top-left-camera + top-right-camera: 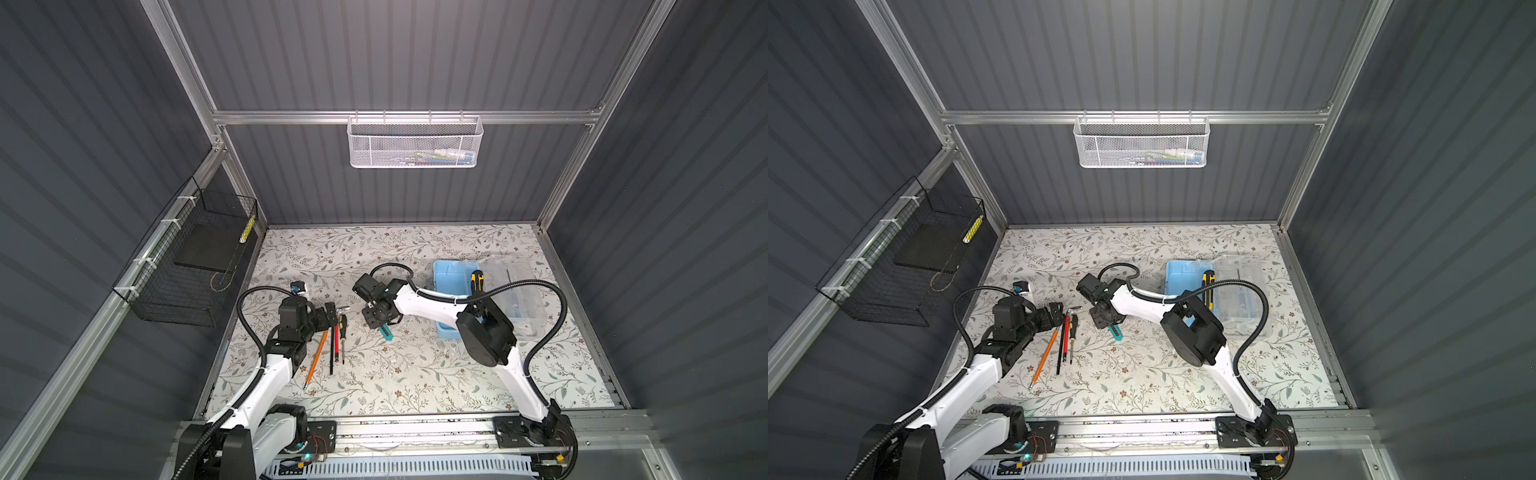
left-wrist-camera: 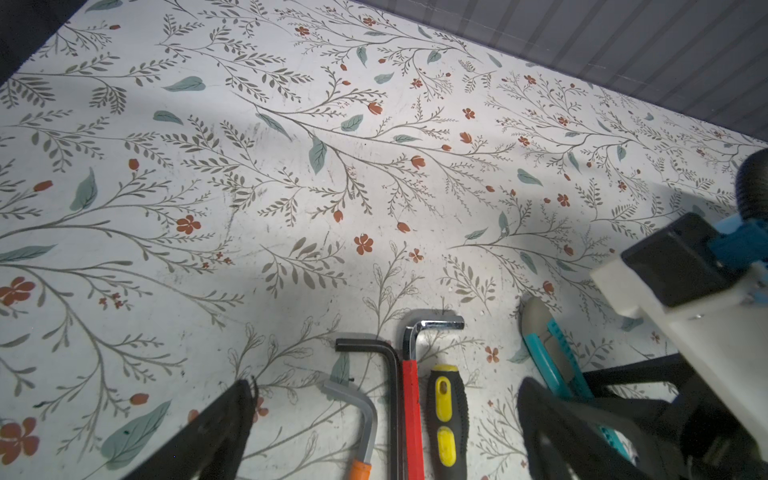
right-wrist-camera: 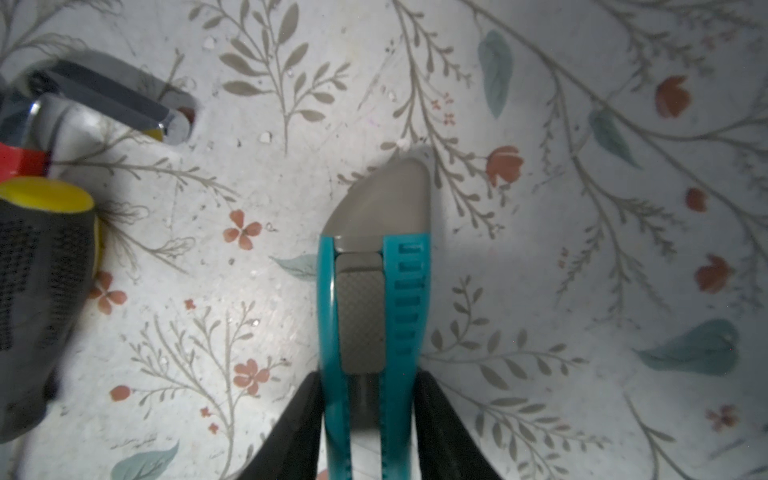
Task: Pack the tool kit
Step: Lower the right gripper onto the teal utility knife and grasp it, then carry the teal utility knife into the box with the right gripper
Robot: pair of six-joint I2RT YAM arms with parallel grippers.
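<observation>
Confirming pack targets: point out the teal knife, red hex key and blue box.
teal knife [image 3: 360, 316]: right wrist view, grey slider.
red hex key [image 2: 410, 399]: left wrist view, red sleeve.
blue box [image 1: 451, 277]: in a top view, bare floor.

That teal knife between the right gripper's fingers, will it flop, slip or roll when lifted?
The knife looks stiff, hard plastic, so probably no flop. Its smooth sides, where the right gripper pinches, may slip or pivot. Flat body: unlikely to roll.

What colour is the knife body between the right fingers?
Teal utility knife, clearest in right wrist view.
</observation>
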